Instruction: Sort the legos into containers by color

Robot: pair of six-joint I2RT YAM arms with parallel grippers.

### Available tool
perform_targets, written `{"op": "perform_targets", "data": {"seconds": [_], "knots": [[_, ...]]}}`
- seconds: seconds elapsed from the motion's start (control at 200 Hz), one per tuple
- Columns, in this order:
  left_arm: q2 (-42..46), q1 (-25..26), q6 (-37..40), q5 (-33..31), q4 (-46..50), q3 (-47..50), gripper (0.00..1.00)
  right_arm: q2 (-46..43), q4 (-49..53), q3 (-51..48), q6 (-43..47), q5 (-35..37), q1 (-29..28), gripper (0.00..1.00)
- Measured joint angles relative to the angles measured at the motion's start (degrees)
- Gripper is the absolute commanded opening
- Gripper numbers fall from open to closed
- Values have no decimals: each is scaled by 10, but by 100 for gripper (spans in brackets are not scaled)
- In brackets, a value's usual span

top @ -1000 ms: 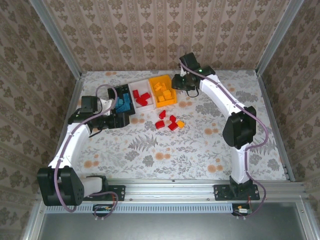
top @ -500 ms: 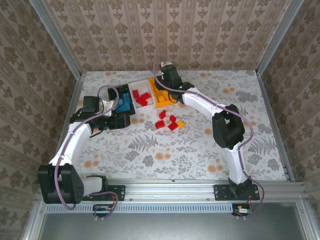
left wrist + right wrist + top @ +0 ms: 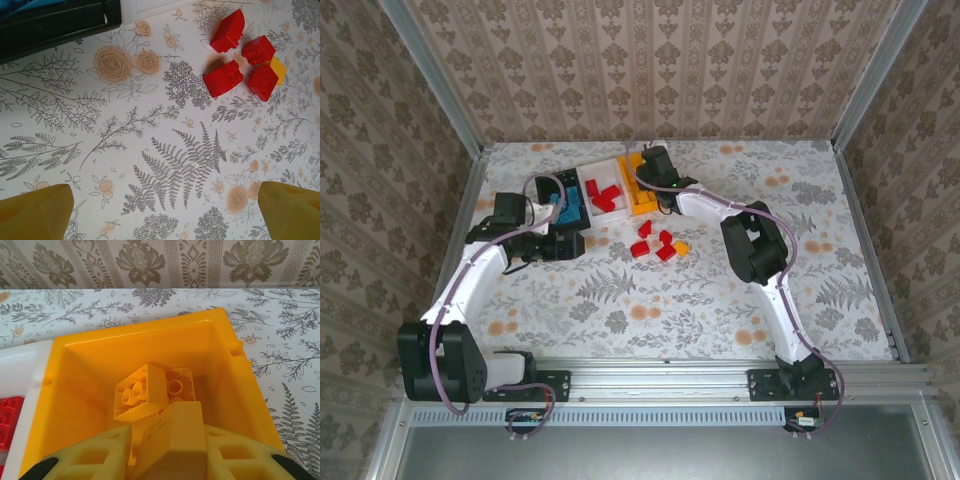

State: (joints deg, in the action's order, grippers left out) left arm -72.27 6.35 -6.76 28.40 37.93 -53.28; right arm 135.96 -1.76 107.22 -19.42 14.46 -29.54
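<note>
Blind spots first: in the top view the right gripper (image 3: 657,168) covers the far part of the orange-yellow bin (image 3: 645,200), and its jaws can't be read from there. In the right wrist view the white bin (image 3: 20,367) is cut off at the left edge, with one red brick (image 3: 9,415) partly visible inside. In the left wrist view the black bin (image 3: 55,22) is cropped at the top, with just a sliver of light blue (image 3: 25,6) inside, so there's no way to count those bricks. The right gripper (image 3: 169,455) is closed on an orange-yellow brick (image 3: 177,425), which is pinched between both fingers (image 3: 90,455) and sits directly above the bin's interior, just over the pieces already in it. The held brick is tilted, smooth faces toward the camera. Below it are two same-colour bricks (image 3: 140,395), studs or sockets showing, leaning against each other. The left gripper (image 3: 165,195) is wide open and holds nothing, with its yellow fingertips (image 3: 35,212) at the bottom corners of its frame over the floral table (image 3: 150,150). It hovers just in front of the black bin. Loose pile on the table near the front of the bins: four red bricks (image 3: 223,78), with one orange-yellow piece (image 3: 279,69) touching the rightmost red. The pile is well apart from the left gripper's fingers.
</note>
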Motion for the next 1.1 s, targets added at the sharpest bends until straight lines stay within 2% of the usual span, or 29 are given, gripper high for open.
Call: {"op": "perform_targets", "data": {"seconds": [0.255, 0.35, 0.43, 0.51, 0.565, 0.945, 1.1], "knots": [[-9, 0, 4, -7, 0, 0, 96, 22, -24, 7, -2, 0, 0, 36], [-13, 0, 4, -8, 1, 0, 97, 22, -26, 7, -3, 0, 0, 39], [-13, 0, 5, -10, 1, 0, 97, 23, -29, 8, -3, 0, 0, 49], [-13, 0, 6, -12, 2, 0, 97, 23, -31, 10, -8, -3, 0, 65], [-13, 0, 6, -12, 2, 0, 97, 24, -30, 13, -5, -2, 0, 68], [-13, 0, 6, -13, 2, 0, 97, 24, -39, 17, 0, -3, 0, 70], [-13, 0, 6, -14, 2, 0, 97, -24, -16, -13, 4, -21, 0, 70]]}}
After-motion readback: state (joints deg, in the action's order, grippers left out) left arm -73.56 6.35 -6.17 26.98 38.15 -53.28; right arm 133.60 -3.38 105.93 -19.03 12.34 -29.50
